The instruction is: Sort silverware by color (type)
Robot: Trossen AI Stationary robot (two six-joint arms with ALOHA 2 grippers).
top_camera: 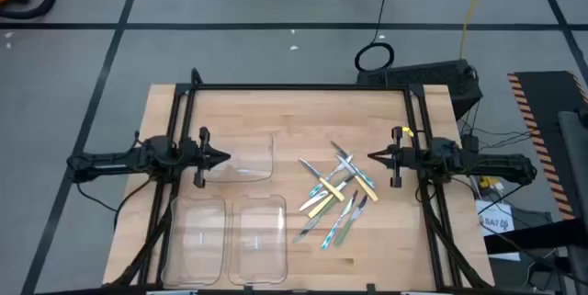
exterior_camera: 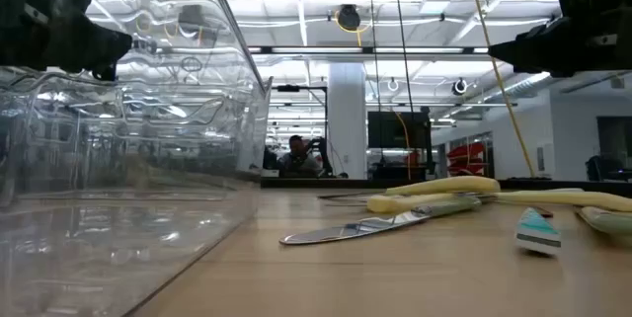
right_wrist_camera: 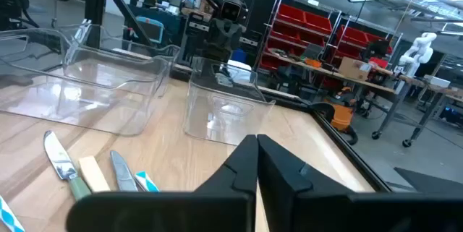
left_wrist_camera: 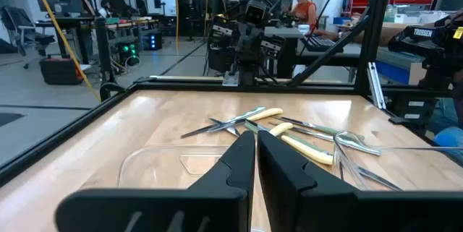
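The silverware [top_camera: 335, 194] lies in a loose crossed pile on the wooden table, right of centre: slim utensils with metal ends and yellow, pale green and light blue handles. It also shows in the left wrist view [left_wrist_camera: 289, 127] and the low view [exterior_camera: 395, 220]. My left gripper [top_camera: 223, 158] hovers shut above the table's left half, over the edge of a clear tray, pointing toward the pile. My right gripper [top_camera: 372, 157] hovers shut just right of the pile, pointing at it. In each wrist view the fingers [left_wrist_camera: 256, 136] [right_wrist_camera: 257, 139] stand together with nothing between them.
Three clear plastic trays stand on the table's left half: one at mid-left [top_camera: 246, 157] and two side by side near the front edge [top_camera: 197, 235] [top_camera: 259, 235]. A black frame [top_camera: 303, 87] borders the table. People sit at desks in the room beyond [left_wrist_camera: 304, 4].
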